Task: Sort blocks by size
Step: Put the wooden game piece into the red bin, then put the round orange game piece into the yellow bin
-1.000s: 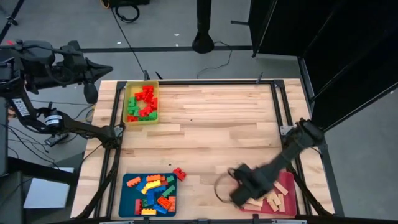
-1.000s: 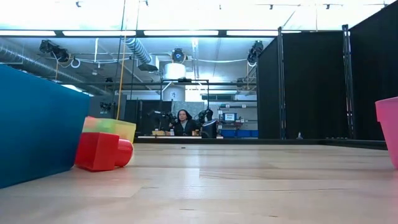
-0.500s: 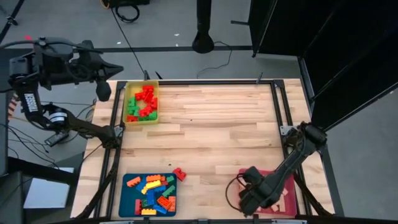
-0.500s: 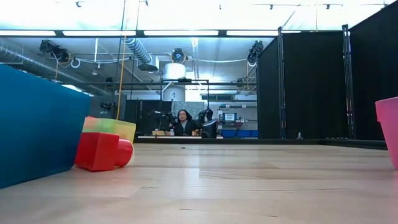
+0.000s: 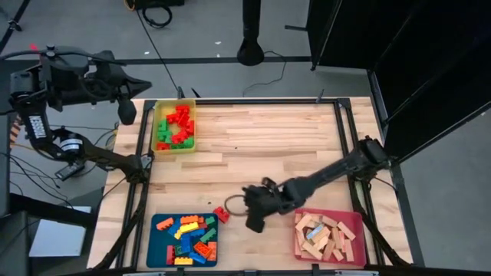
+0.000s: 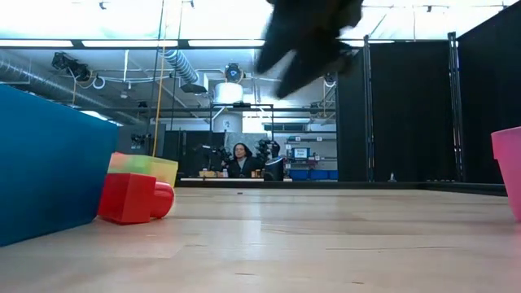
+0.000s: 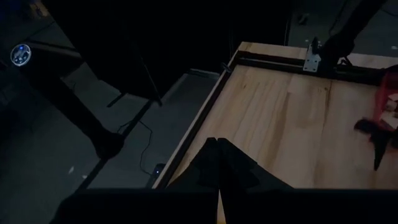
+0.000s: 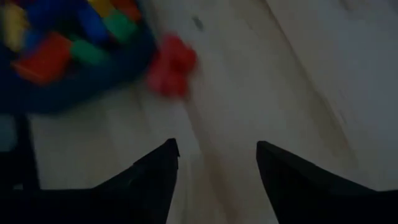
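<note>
Swung from the pink tray (image 5: 360,230), right gripper (image 8: 214,158) hovers open and empty near the red block (image 5: 222,214).

- This is a robotics lab or a test hall.
- A wooden bench (image 5: 261,153) with a metal frame stands on a grey floor with cables.
- Black partition panels (image 6: 407,114), ceiling ducts (image 6: 183,69) and strip lights show.
- A person (image 6: 239,161) sits far behind among monitors.

Arms: two, dark, jointed.
Right gripper (image 8: 214,168): black, tapered fingers.
Left arm: black cables, white label.
</note>
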Controlling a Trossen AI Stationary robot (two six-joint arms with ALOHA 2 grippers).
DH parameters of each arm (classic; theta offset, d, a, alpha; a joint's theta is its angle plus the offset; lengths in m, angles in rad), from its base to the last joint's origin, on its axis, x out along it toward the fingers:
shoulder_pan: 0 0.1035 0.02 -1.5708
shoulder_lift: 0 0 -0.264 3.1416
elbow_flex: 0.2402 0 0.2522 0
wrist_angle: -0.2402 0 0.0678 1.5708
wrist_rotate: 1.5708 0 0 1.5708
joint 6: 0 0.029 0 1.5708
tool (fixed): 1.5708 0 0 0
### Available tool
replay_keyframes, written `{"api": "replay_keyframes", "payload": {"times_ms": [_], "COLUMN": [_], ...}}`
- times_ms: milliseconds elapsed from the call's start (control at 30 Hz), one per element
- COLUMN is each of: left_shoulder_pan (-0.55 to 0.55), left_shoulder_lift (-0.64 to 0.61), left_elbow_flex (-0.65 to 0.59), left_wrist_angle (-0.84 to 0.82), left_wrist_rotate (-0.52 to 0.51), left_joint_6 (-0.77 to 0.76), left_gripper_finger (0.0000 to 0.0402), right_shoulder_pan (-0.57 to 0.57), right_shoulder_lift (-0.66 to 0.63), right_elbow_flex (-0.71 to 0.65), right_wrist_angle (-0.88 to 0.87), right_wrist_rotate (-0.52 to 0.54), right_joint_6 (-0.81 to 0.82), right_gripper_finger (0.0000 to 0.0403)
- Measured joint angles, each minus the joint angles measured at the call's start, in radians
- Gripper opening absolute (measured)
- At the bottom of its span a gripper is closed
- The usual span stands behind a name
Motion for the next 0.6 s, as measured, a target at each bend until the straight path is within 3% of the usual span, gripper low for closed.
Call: {"api": "replay_keyframes", "payload": {"times_ms": [267,433,600], "left_shoulder_pan": [0.0,0.0,0.0], "left_shoulder_lift": [-0.002,-0.003,-0.002], "left_elbow_flex": [0.0,0.0,0.0], "left_wrist_angle": [0.0,0.0,0.0], "left_wrist_rotate": [0.0,0.0,0.0], "left_joint_6": [0.0,-0.001,-0.001], "left_gripper_finger": [0.0002,0.0002,0.0002], "right_shoulder_pan": [-0.077,-0.072,-0.053], "right_shoulder_lift": [0.0,0.005,0.113], "right_elbow_flex": [-0.179,-0.204,-0.136], "right_wrist_angle": [0.424,0.508,0.536], "right_wrist_rotate": [-0.047,-0.023,-0.045], "right_joint_6": [-0.168,-0.232,-0.304], "right_gripper_finger": [0.0216,0.0207,0.0204]}}
